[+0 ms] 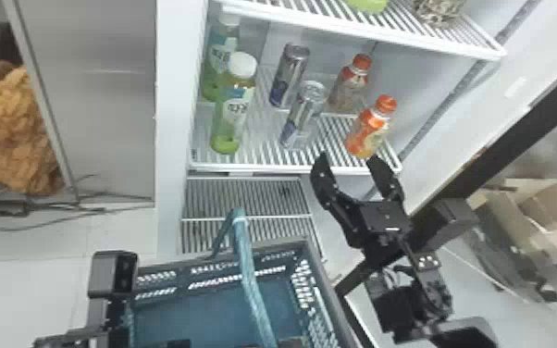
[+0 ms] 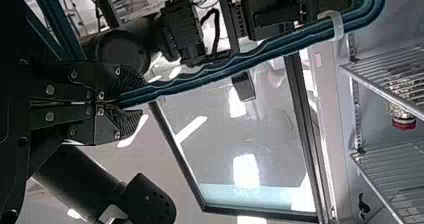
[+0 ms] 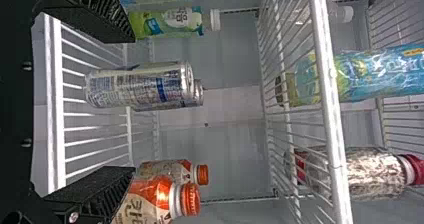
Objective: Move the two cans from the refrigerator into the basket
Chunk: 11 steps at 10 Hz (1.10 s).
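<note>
Silver front can (image 1: 304,115) and rear can (image 1: 290,76) stand on the wire shelf (image 1: 263,168), indicating the first-pick approach: with the left gripper (image 2: 135,100) pinching the handle (image 2: 200,78) of the basket (image 1: 194,312), advance the spread right gripper (image 1: 349,157) around the front can, then close.

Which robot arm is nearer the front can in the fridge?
Right. The right tool, open, is by the front edge of the shelf under the can; the left tool, clamped on the basket's handle, is farther back.

Lab-like room (floor cables (image 1: 95,209), refrigerator (image 1: 174,115))
</note>
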{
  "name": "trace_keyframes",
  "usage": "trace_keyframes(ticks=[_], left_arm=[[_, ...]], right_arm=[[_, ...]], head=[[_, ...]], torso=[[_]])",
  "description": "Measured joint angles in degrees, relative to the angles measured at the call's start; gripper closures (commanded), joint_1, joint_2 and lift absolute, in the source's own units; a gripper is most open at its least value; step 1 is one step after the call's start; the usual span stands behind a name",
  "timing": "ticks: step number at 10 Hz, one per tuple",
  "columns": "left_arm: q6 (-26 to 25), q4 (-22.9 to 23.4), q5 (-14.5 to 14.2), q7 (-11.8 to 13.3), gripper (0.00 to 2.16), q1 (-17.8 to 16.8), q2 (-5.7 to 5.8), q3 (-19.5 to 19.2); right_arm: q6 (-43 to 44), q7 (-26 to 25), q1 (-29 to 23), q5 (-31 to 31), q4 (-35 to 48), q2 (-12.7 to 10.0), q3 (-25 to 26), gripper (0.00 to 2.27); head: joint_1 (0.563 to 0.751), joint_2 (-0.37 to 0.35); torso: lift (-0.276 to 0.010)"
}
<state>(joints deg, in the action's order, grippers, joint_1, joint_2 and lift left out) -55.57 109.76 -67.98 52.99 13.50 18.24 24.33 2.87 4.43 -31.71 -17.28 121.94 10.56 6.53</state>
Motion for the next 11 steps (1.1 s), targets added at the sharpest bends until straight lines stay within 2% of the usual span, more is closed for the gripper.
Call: trace_keyframes(ticks=[11], left_arm=[[0.0,0.0,0.1,0.0,1.16,-0.1,-0.03,0.1]], right_arm=[[4.1,0.0,12.6,0.0,-13.9,1.8,-5.2,0.11]], head=[[0.695,-0.35]], torso=[[-0.276]])
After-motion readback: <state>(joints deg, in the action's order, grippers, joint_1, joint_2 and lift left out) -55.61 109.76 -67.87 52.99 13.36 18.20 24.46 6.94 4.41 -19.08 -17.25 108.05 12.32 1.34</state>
